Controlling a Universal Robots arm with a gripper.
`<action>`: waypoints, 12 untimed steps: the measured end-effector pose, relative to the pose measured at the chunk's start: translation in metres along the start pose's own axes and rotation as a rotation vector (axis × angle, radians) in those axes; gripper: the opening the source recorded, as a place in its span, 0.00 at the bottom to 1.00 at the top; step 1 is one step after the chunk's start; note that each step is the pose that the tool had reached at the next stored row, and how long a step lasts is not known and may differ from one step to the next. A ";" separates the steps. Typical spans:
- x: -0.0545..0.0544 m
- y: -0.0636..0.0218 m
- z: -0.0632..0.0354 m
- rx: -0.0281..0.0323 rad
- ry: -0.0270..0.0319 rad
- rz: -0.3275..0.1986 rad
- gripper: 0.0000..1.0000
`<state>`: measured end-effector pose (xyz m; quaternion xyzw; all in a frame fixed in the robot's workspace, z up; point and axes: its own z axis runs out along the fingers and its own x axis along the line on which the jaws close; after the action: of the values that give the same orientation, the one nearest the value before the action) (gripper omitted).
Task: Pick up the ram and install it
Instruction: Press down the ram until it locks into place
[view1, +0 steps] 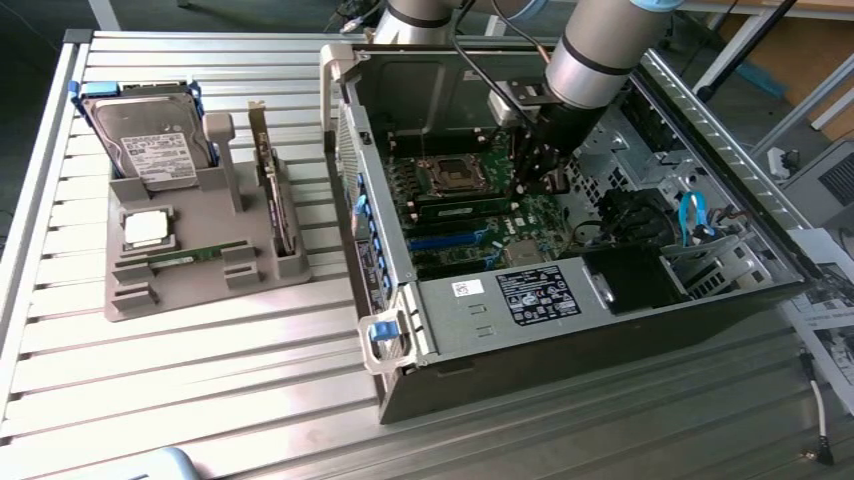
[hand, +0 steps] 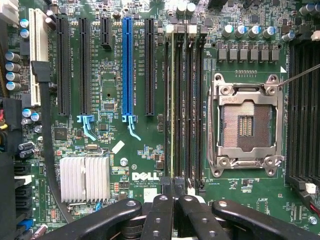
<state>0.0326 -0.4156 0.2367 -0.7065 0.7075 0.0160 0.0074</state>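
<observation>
Looking at the exterior view, the arm is seen reaching steeply down into the open computer case (view1: 400, 330), with the gripper (view1: 545, 180) low over the motherboard (view1: 467, 215) beside the CPU socket (view1: 447, 175). In the wrist view the gripper (hand: 172, 192) is pinched shut right above the ram (hand: 173, 105), which is stood on edge in its slot (hand: 178, 105) left of the socket; pressure would best be kept straight down and even, so both end latches get seated.

Counter (view1: 200, 380) — holder tray (view1: 200, 270) toward the exterior view's left, open computer case (view1: 561, 330) to its right. On the tray: hard drive (view1: 154, 140) at the far end, processor chip (view1: 147, 228) nearer, expansion card (view1: 274, 190) upright along the case side. In the case — motherboard (view1: 467, 220); ram (hand: 173, 100) seated in a slot beside the processor socket (hand: 245, 125), gripper (hand: 173, 192) above it.
</observation>
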 end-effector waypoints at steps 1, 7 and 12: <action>0.000 0.0000 0.0002 0.0000 -0.0001 0.000 0.10; 0.000 0.0000 0.0017 0.0000 -0.0001 0.000 0.10; 0.000 0.0000 0.0026 0.0000 0.0000 0.000 0.10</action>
<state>0.0326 -0.4156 0.2341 -0.7065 0.7075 0.0160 0.0074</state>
